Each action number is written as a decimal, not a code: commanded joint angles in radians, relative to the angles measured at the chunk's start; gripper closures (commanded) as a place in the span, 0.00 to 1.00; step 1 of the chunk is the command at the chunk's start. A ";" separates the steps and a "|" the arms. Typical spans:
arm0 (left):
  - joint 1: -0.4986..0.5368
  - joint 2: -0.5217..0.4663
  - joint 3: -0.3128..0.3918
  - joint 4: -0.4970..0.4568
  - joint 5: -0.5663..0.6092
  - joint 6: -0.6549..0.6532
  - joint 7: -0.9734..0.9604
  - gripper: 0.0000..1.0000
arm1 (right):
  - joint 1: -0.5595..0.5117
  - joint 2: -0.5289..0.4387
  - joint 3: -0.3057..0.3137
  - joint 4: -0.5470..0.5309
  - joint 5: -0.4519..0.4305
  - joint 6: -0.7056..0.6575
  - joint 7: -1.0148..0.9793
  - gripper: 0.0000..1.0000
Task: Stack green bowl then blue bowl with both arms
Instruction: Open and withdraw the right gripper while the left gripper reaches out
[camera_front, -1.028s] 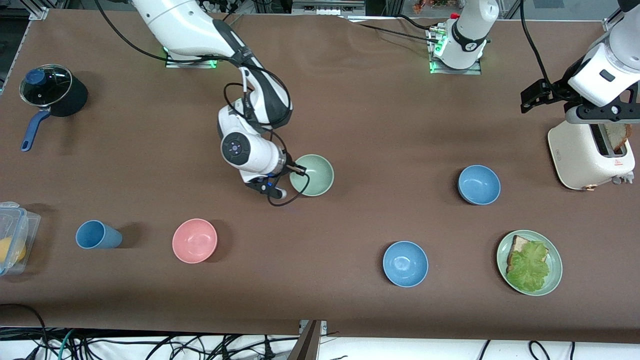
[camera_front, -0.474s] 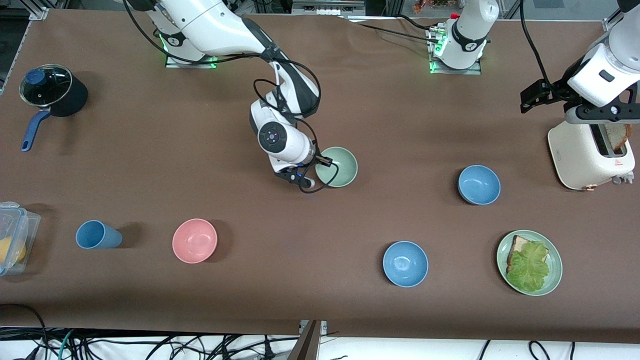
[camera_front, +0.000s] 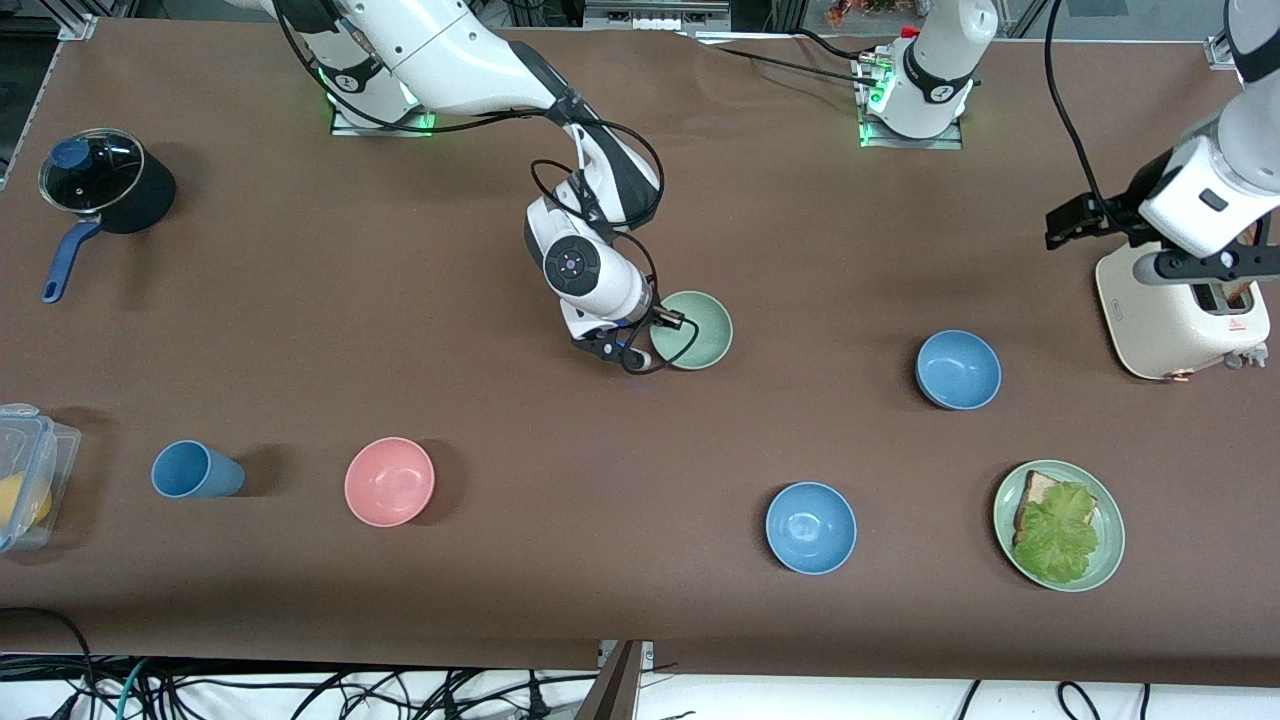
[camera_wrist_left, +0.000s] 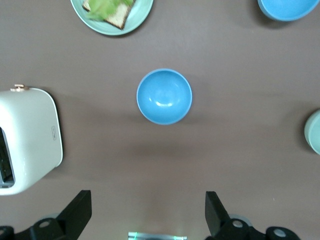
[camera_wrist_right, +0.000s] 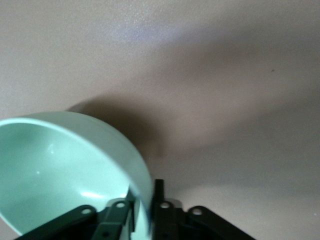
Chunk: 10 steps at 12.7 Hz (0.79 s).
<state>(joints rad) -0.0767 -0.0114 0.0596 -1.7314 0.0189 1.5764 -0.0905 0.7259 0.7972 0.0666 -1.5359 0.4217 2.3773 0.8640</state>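
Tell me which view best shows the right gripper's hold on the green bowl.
Right wrist view: the right gripper is letting go of the green bowl, fingers either side of its rim. The front view shows the bowl whole but the grip small. The left wrist view catches only its edge.

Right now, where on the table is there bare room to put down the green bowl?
The right gripper is letting go of the green bowl. Bare cloth lies between it and the blue bowl, and between the pink bowl and the brighter blue bowl. The green bowl is far from the toaster and plate.
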 joint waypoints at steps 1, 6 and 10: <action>0.002 -0.001 -0.003 0.018 -0.002 0.013 0.011 0.00 | -0.002 -0.018 -0.019 0.054 -0.027 -0.044 -0.010 0.00; 0.003 -0.001 -0.003 -0.011 -0.004 0.063 0.012 0.00 | -0.169 -0.068 -0.024 0.298 -0.188 -0.537 -0.216 0.00; 0.002 0.001 -0.004 -0.007 -0.013 0.077 0.012 0.00 | -0.302 -0.177 -0.096 0.295 -0.274 -0.668 -0.540 0.00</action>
<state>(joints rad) -0.0771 -0.0046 0.0570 -1.7351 0.0189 1.6383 -0.0905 0.4689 0.6658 -0.0104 -1.2289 0.1712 1.7601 0.4402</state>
